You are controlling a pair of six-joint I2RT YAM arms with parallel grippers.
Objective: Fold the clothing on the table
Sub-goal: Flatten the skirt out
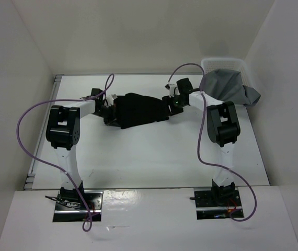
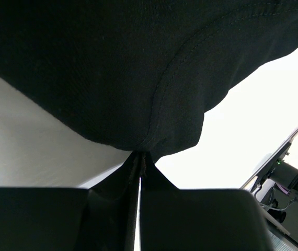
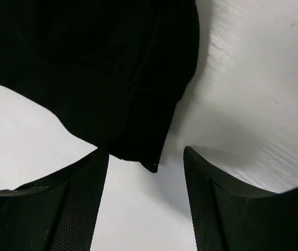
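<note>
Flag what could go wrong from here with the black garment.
1. The right end effector is open with only a corner of the clothing between its jaws; closing may miss it.
2. The left end effector pinches just a seam edge, which could slip when lifted.

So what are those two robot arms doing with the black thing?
They're working on folding the black clothing lying on the white table. The left gripper is pinched shut on one edge of it. The right gripper is open around a corner of the fabric and has not yet grabbed it.
</note>
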